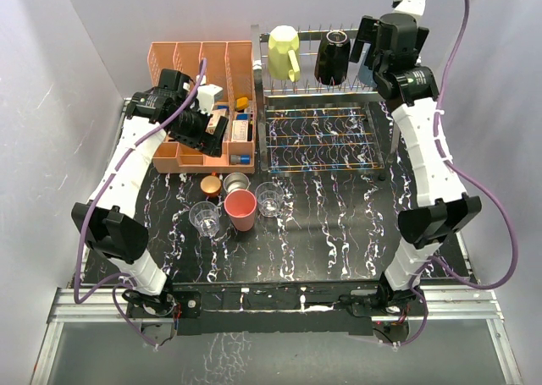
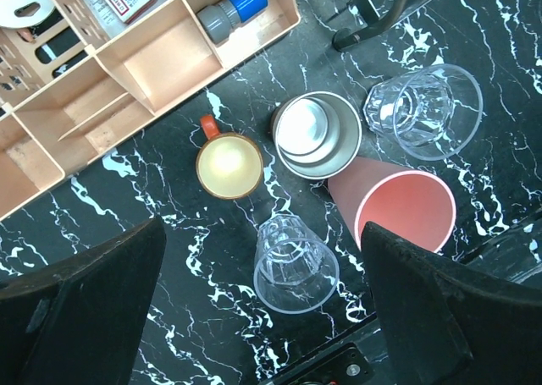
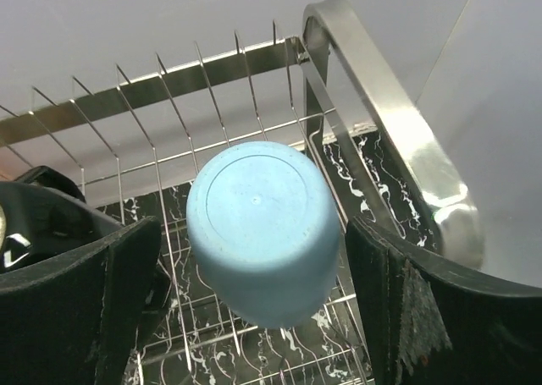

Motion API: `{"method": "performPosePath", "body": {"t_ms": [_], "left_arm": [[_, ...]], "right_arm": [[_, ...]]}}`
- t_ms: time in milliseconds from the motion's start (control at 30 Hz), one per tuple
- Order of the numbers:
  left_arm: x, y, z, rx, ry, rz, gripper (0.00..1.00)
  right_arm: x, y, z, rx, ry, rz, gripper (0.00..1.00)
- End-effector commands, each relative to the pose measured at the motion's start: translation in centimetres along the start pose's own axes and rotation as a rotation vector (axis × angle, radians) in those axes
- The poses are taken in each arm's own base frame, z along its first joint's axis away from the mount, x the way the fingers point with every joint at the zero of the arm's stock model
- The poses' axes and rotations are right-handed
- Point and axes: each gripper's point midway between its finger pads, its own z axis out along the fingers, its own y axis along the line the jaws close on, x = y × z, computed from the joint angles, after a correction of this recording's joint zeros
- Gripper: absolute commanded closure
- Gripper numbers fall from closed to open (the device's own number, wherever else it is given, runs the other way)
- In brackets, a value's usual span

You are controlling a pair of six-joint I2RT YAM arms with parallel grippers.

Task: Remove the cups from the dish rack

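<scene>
The chrome dish rack [image 1: 322, 107] stands at the back right. On its prongs hang a pale yellow mug [image 1: 284, 52], a black mug [image 1: 332, 57] and an upside-down light blue tumbler [image 3: 261, 231]. My right gripper [image 1: 373, 55] is open, with one finger on each side of the tumbler, apart from it [image 3: 254, 313]. On the table stand an orange-red cup [image 2: 229, 166], a steel cup [image 2: 318, 134], two clear glasses [image 2: 295, 263] [image 2: 428, 110] and a pink tumbler [image 2: 405, 209]. My left gripper [image 2: 262, 317] is open and empty above them, by the organizer in the top view [image 1: 218, 135].
A peach-orange slotted organizer [image 1: 190, 59] with small bottles and boxes stands at the back left, next to the rack. The rack's tubular steel frame [image 3: 385, 114] runs close by my right finger. White walls enclose the table.
</scene>
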Motion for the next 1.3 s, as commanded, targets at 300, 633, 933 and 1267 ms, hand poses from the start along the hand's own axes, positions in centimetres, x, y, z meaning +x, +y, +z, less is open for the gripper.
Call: {"method": "performPosePath", "body": {"t_ms": [300, 633, 933, 1267], "left_arm": [[-1.2, -3.1, -2.8, 0.127, -0.113, 0.021, 0.03], [-2.8, -6.8, -5.7, 0.294, -0.300, 0.164, 0.03], [-1.6, -11.1, -7.5, 0.448, -0.570, 0.384, 0.03], [-1.7, -13.4, -5.2, 0.406, -0.625, 0.531, 0.04]], "right_arm": [[-2.4, -0.1, 0.0, 0.002, -0.101, 0.072, 0.41], [-6.6, -1.3, -5.7, -0.056, -0.194, 0.154, 0.59], [-4.2, -2.1, -13.8, -0.230, -0.167, 0.308, 0.62], [-0.7, -0.9, -21.5, -0.464, -0.034, 0.452, 0.66]]}}
